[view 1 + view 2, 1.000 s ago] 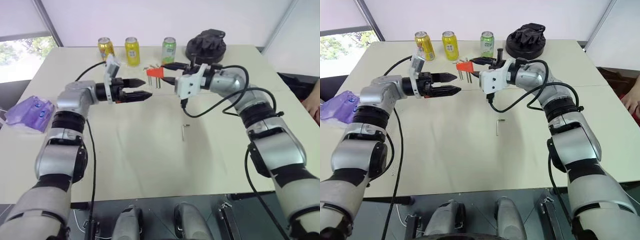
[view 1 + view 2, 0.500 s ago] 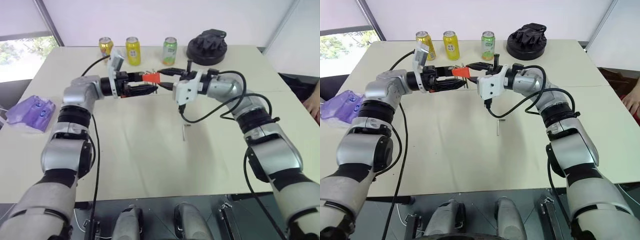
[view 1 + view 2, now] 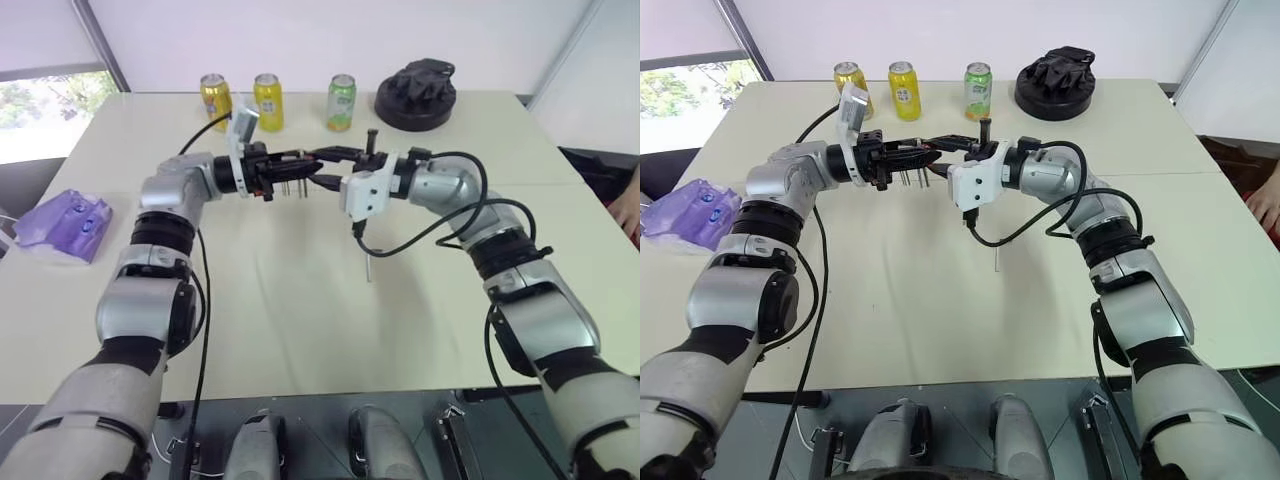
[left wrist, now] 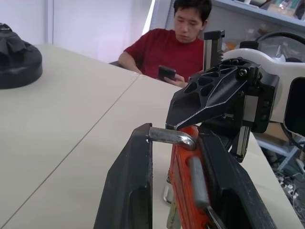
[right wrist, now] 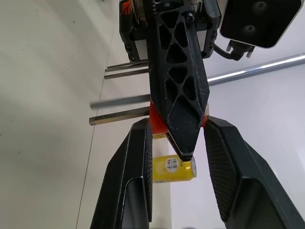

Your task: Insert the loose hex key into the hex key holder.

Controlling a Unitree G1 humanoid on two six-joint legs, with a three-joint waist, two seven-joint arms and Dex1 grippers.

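Desk in pale cream carries everything here. Nearest the robot, the loose hex key lies bare on the open surface, in front of the right forearm and well apart from both tools, untouched.

Farther back, the 2 arms meet above the middle of the desk. The left tool points toward the right one, its 2 black fingers drawn in and clamped on the hex key holder — the left wrist view shows the orange-red block squeezed between them, with silvery keys lying along it and one bent end curling over the top. The right tool points at the left one from the other side, and its fingers sit on either side of the left tool's tip and the orange-red block; whether they press on the holder or merely flank it, I cannot tell. From the holder, several thin metal keys stick out like prongs over the desk.

At the left edge lies a purple plastic bag. Along the far edge stand 3 cans — 2 yellow cans and a green can — and beside them a black round object. Beyond the desk, the left wrist view shows a person in a red shirt looking at a phone.
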